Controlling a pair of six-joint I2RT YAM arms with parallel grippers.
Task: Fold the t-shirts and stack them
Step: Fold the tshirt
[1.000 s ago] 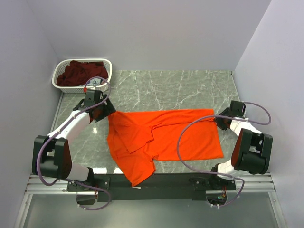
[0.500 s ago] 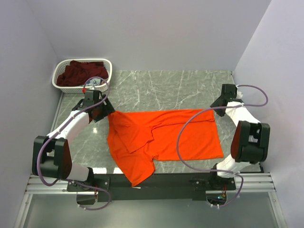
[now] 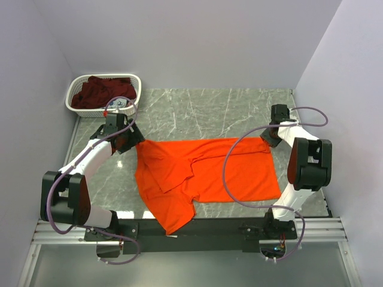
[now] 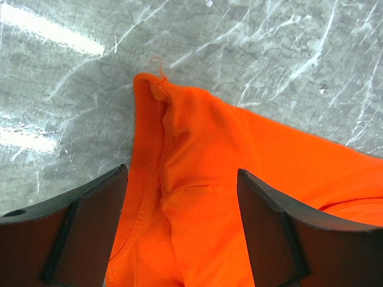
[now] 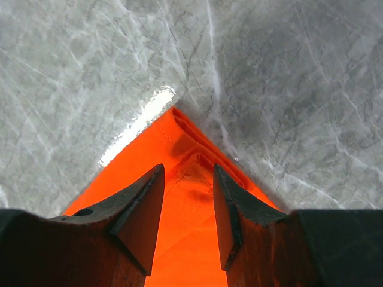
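The orange t-shirt (image 3: 206, 173) lies spread on the marble table, partly folded over on its left half, with one part hanging over the near edge. My left gripper (image 3: 134, 142) is at the shirt's far left corner; in the left wrist view it (image 4: 181, 174) is open, its fingers (image 4: 90, 221) on either side of the orange cloth (image 4: 197, 137). My right gripper (image 3: 267, 137) is at the far right corner; it (image 5: 188, 170) is closing with the hemmed corner (image 5: 191, 140) between its fingers (image 5: 137, 209). The maroon t-shirt (image 3: 99, 91) lies bunched in the basket.
The white lattice basket (image 3: 136, 84) stands at the table's far left corner. Grey walls close in the left, back and right. The table (image 3: 209, 110) shows bare marble behind the shirt. Cables loop over both arms.
My right gripper has swung from the table's right edge inward and farther back, onto the shirt's far right corner. The left gripper and the shirt have stayed in place.
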